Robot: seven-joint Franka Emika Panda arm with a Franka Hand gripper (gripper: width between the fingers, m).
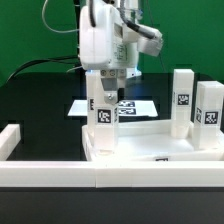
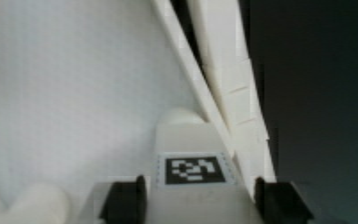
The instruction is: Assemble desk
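The desk panel [image 1: 160, 150] lies flat at the front, white with a raised rim. A white leg post [image 1: 105, 115] with a black-white tag stands upright on its corner at the exterior view's left. My gripper [image 1: 108, 92] comes down from above and is shut on this post. In the wrist view the tagged post [image 2: 195, 150] sits between my two dark fingers [image 2: 123, 203], which press on its sides, with the panel [image 2: 69, 100] and its rim [image 2: 220, 90] below. Two more tagged leg posts [image 1: 182, 100] [image 1: 209, 110] stand upright at the exterior view's right.
The marker board [image 1: 135, 104] lies flat behind the held post. A long low white rail [image 1: 60, 172] with L-shaped ends runs along the front, its end [image 1: 10, 140] rising at the exterior view's left. The table is black, with a green backdrop behind.
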